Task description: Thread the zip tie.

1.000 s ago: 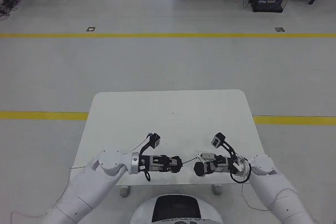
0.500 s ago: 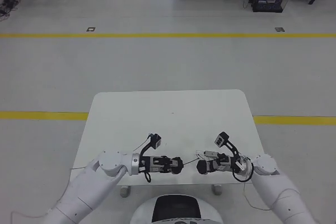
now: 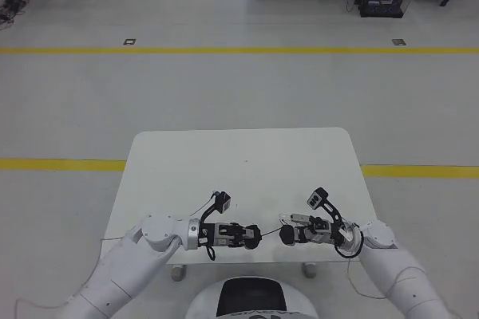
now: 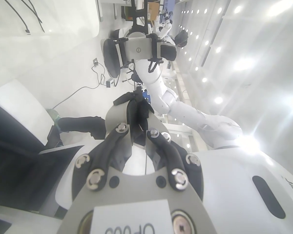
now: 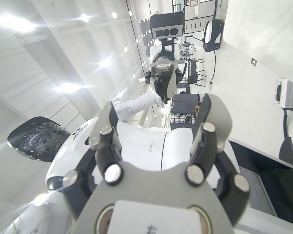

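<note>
Probably the main danger here is that the thin strap bends away. The zip tie (image 3: 269,230) is held only at one end, so its free end can sag or swing aside, and then the right fingers (image 5: 211,113) would close on air or push the strap off its line. A second risk, in my judgement, is slipping: the strap is narrow and looks smooth, and a small pull could draw it out of the left fingers (image 4: 114,116).

The left fingers are pressed together on the zip tie, which sticks out ahead of their tips as a fine dark line, above the near part of the bench (image 3: 223,151). The right fingers stand apart, with nothing between them, facing the left fingers tip to tip. The free end of the zip tie reaches close to the right fingertips — whether it touches them, I cannot tell.
</note>
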Action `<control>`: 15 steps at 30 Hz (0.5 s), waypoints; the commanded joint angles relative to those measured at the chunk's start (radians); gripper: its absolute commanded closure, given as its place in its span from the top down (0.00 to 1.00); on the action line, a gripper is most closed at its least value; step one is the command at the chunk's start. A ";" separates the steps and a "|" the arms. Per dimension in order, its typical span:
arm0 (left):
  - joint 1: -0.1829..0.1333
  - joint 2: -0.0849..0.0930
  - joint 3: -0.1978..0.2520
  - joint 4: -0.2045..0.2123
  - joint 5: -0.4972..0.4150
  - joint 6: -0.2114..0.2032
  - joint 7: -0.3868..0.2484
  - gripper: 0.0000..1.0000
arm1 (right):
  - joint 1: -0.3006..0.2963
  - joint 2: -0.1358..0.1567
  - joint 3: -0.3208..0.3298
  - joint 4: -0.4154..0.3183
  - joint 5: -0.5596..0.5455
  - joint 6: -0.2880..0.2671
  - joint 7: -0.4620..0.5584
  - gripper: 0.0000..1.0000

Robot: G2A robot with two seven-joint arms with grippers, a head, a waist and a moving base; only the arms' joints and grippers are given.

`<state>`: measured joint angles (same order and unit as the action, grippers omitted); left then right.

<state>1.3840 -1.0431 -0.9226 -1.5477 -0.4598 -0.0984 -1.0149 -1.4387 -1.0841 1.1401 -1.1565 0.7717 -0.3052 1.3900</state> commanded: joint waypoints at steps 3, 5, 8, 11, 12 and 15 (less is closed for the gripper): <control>-0.001 0.002 0.002 0.001 -0.004 0.001 0.003 0.00 | 0.010 0.006 -0.018 0.012 0.017 -0.007 0.000 0.50; -0.001 0.004 0.002 0.001 -0.006 0.001 0.004 0.00 | 0.014 0.010 -0.027 0.017 0.025 -0.012 0.000 0.48; -0.001 0.006 0.003 0.000 -0.009 0.000 0.005 0.00 | 0.019 0.015 -0.039 0.023 0.034 -0.017 0.000 0.47; -0.001 0.008 0.004 -0.001 -0.011 0.000 0.006 0.00 | 0.024 0.019 -0.051 0.030 0.041 -0.019 0.000 0.44; -0.001 0.009 0.005 -0.001 -0.012 0.001 0.006 0.00 | 0.026 0.021 -0.057 0.033 0.043 -0.019 0.000 0.43; -0.002 0.011 0.008 -0.001 -0.012 0.000 0.006 0.00 | 0.032 0.024 -0.071 0.039 0.049 -0.024 0.000 0.40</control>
<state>1.3825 -1.0328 -0.9156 -1.5487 -0.4721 -0.0977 -1.0092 -1.4082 -1.0611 1.0732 -1.1197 0.8187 -0.3276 1.3900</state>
